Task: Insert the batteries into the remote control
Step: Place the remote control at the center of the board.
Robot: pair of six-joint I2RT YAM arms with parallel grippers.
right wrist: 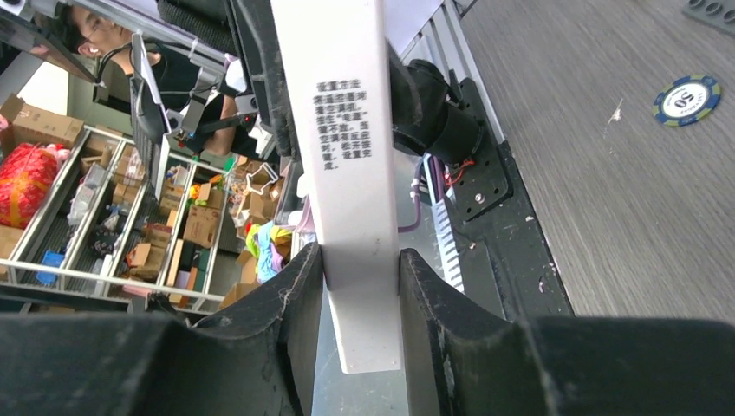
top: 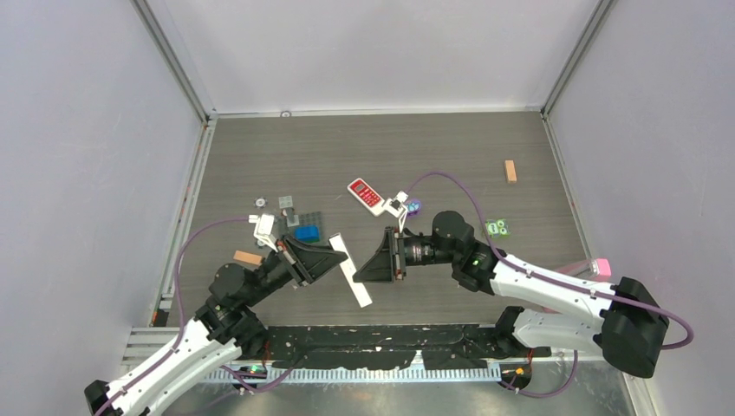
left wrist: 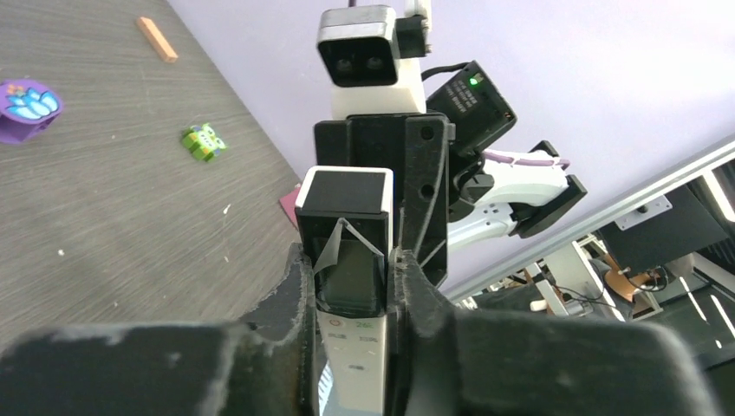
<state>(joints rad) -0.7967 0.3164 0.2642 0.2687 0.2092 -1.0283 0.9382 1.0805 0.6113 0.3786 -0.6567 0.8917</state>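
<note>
**Remote held in the left hand; no cell loaded yet**

The site is a grey wood-grain tabletop (top: 433,143) boxed in by pale lilac walls (top: 364,52). I find the long, narrow white plastic remote control with a black end section (right wrist: 347,199) raised between the two hands. The left gripper (left wrist: 351,286) is clamped on it just short of the black end, pads pressed against both long edges. The right gripper (right wrist: 360,286) is opening at the plain white end, fingers on either side of the back face with its printed text.

Progress: I judge the task to be at an early stage. The remote control is secured, but no open compartment shows and no cell sits in it. I cannot pick out the batteries with confidence in any view. They are yet to be fetched and seated, and the left hand is occupied.

Surroundings: behind the right gripper lies a wider white remote (top: 366,195) with a red button face, and a purple disc (left wrist: 26,102) sits just beside it. Behind the left gripper are a dark grey plate (top: 316,220) carrying a blue block (top: 305,231), and an orange-tan block (top: 247,257). A green token (top: 497,228) and a tan wooden block (top: 510,171) lie well apart from both hands. I see nothing crowding either gripper.
</note>
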